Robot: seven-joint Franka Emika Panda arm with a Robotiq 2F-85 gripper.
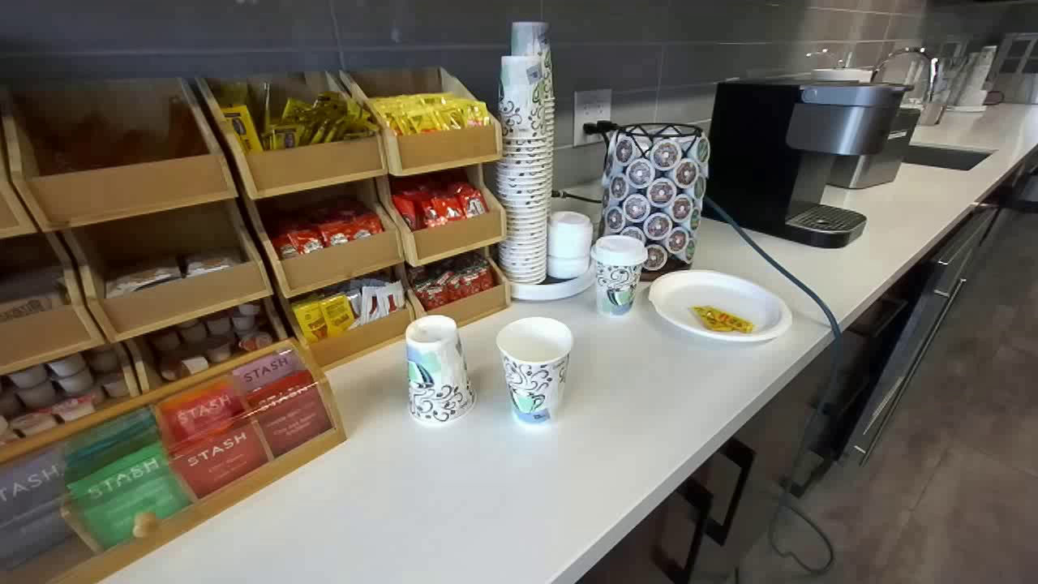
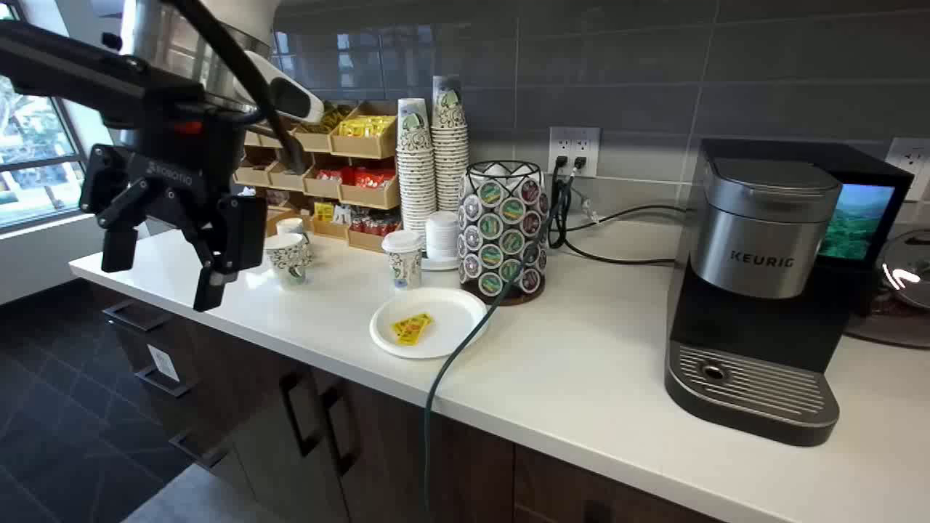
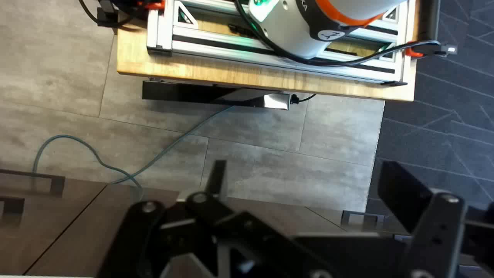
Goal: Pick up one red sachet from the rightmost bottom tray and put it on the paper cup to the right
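Wrist view: the black two-fingered gripper (image 3: 307, 177), spread, empty. Flat red sachets (image 1: 456, 284) lie in the light-wood rightmost bottom tray (image 1: 470, 307); picking and placing seem undone, though I see poorly into the upright white paper cup (image 1: 535, 381).

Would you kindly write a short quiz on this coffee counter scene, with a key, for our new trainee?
1. Multiple choice: what is the main colour of the sachets in the bottom-right tray of the rack?
(a) yellow
(b) green
(c) red

2. True or false: the gripper is open and holds nothing.

3. Short answer: in an exterior view, two cups stand side by side in front of the rack, a left cup and a right cup. Which is upside down?

Key
1. c, red
2. True
3. The left cup; its narrower end points up
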